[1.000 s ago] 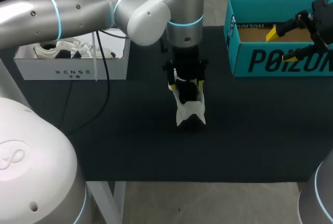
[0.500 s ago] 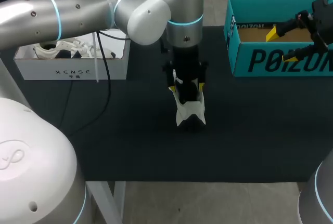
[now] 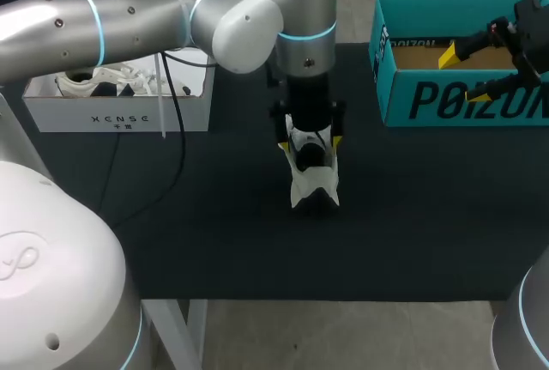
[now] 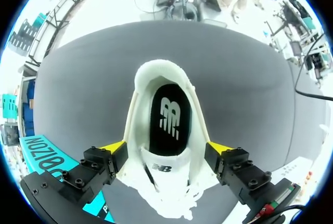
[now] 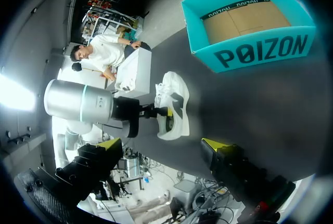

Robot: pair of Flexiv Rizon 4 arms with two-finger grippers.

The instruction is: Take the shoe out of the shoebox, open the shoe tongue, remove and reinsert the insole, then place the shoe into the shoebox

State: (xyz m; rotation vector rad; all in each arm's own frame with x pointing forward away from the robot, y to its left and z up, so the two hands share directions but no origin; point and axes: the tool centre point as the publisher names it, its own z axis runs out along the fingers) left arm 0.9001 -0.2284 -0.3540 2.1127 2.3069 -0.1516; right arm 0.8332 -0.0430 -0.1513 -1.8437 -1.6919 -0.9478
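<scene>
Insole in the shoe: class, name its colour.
The insole is black with a white marking, inside the white shoe; left wrist view shows it best.

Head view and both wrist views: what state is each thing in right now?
Shoe: upright on the table, insole in place.
Teal shoebox: open, empty.
White box: open, another shoe inside.
Left hand: open wide at the shoe's sides.
Right hand: open, empty.

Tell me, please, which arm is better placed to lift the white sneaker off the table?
Left. The left claw straddles the white sneaker, fingers touching both sides; the right claw hangs open over the teal shoebox, well away.
</scene>
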